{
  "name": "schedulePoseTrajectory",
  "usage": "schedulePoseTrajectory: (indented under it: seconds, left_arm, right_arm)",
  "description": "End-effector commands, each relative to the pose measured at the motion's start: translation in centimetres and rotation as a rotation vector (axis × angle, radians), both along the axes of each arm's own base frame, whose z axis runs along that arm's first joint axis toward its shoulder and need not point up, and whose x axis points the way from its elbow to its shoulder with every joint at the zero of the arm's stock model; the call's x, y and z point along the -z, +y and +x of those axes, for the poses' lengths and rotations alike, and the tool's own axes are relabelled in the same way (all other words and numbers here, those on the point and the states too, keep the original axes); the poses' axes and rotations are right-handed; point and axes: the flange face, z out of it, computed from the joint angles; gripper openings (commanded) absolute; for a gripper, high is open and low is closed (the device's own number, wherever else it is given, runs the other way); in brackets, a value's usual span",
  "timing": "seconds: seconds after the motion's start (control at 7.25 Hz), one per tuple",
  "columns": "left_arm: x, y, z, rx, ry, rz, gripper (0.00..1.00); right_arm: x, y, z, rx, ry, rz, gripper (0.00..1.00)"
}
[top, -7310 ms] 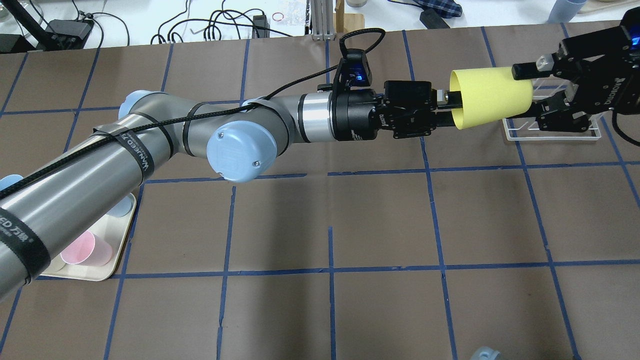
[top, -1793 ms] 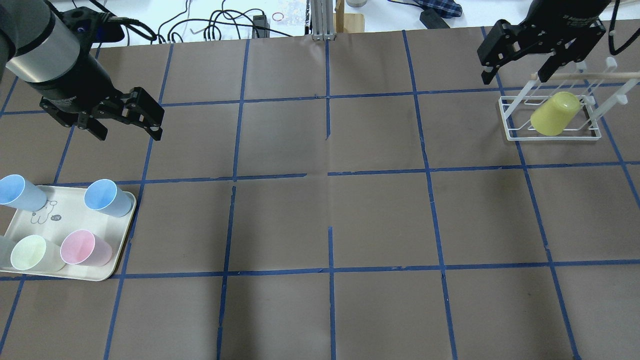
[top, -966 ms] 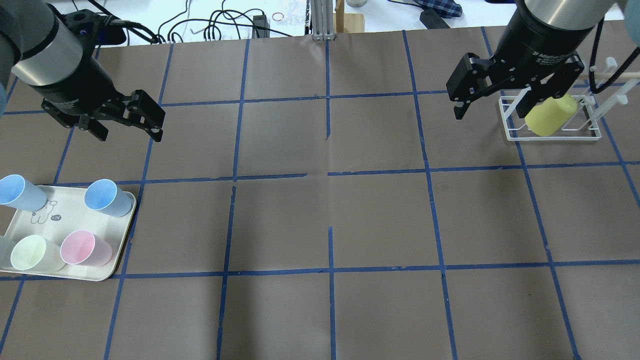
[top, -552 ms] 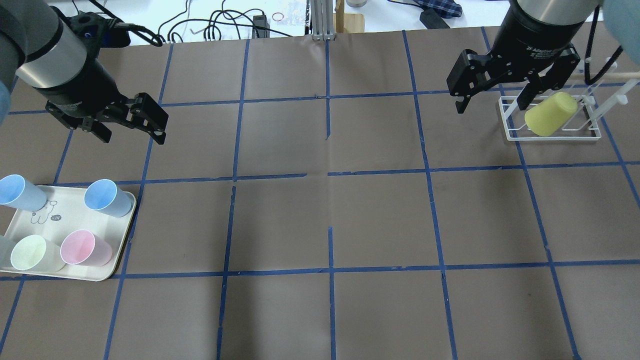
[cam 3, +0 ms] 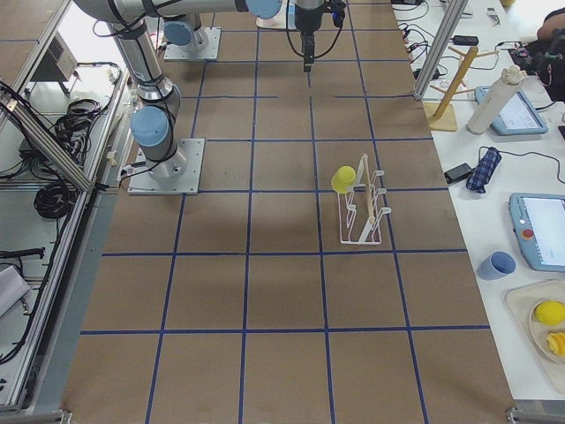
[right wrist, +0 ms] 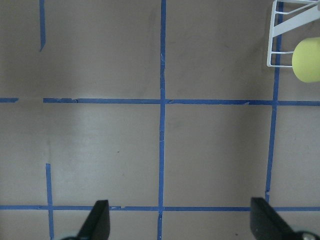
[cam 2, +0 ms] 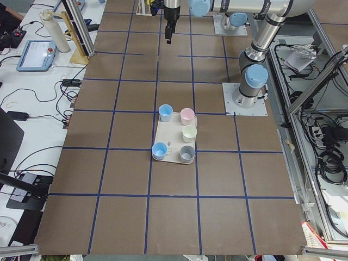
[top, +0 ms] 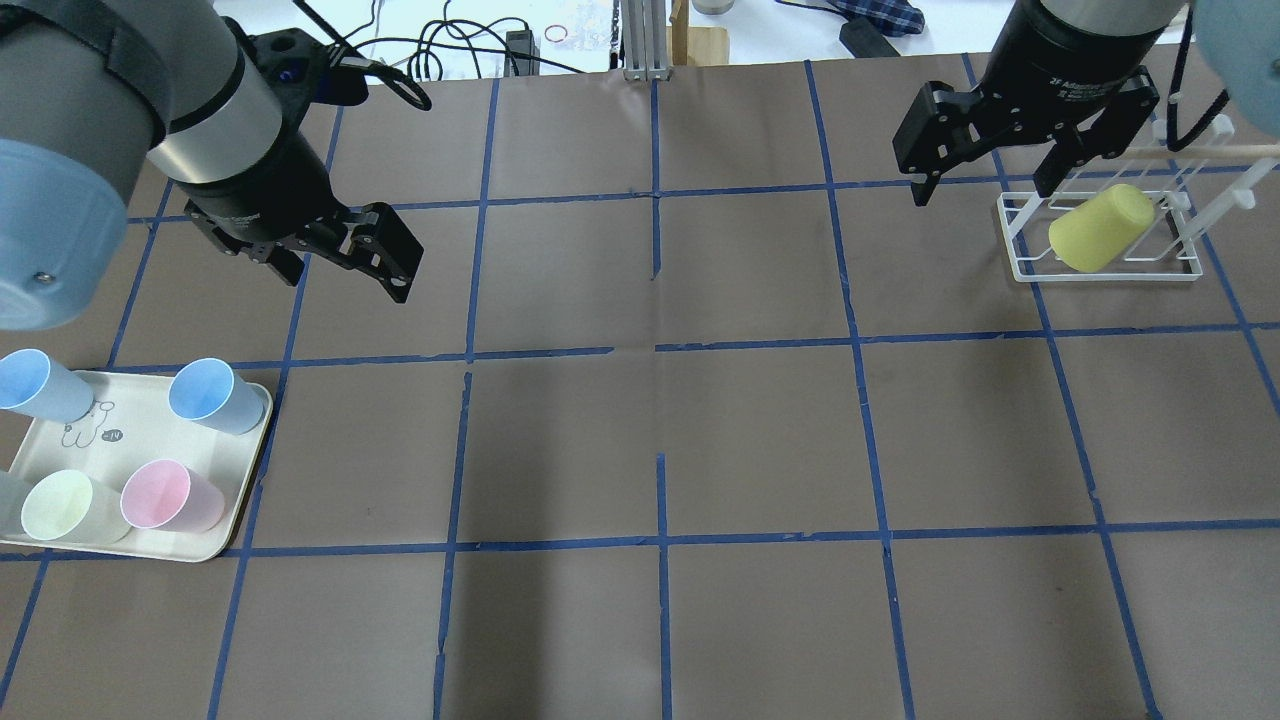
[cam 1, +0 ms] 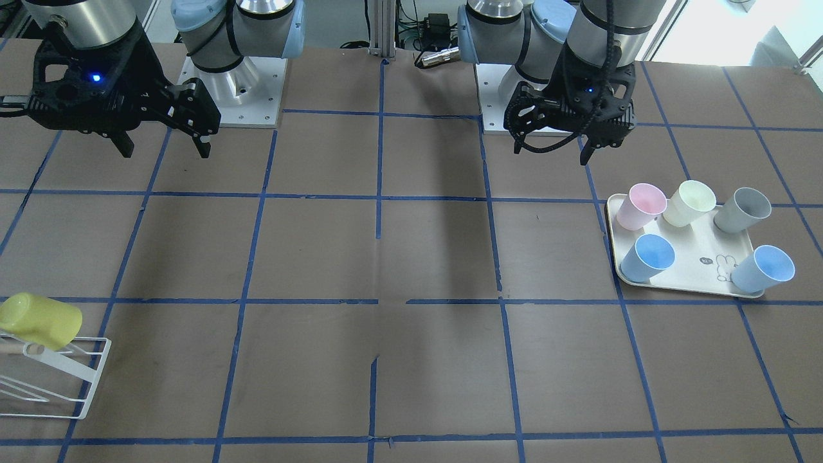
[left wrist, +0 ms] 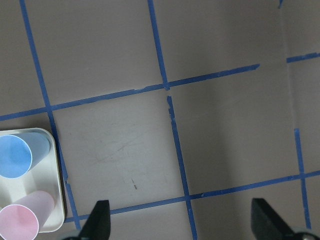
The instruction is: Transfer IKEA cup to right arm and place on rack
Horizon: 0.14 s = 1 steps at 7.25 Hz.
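1. The yellow cup (top: 1100, 228) sat tilted on the rack (top: 1110, 278), closed end up, with nothing holding it.
2. The right gripper (top: 982, 190) hung high above the table, well away from the rack, jaws wide apart and empty. The left gripper (top: 345, 282) was spread open too, over near the tray (top: 150, 430).
3. The cup looked like light, stiff, slick plastic to me. I'd pinch the wall near the rim, gently, or it'd squirt out.

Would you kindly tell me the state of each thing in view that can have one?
rack: standing, one cup on it.
IKEA cup: tilted on the rack, in neither gripper.
right gripper: open, empty.
left gripper: open, empty.
tray: holding five upright cups.
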Motion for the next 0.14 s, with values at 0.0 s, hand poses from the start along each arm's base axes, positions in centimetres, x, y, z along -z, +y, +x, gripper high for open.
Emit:
schedulePoseTrajectory:
  seconds: [0.0]
  left_arm:
    - [-0.74,-0.96,0.11,-0.004,0.003,-0.001,1.00]
  right_arm:
    - [0.10,-0.12,-0.02,-0.004,0.000,0.000,1.00]
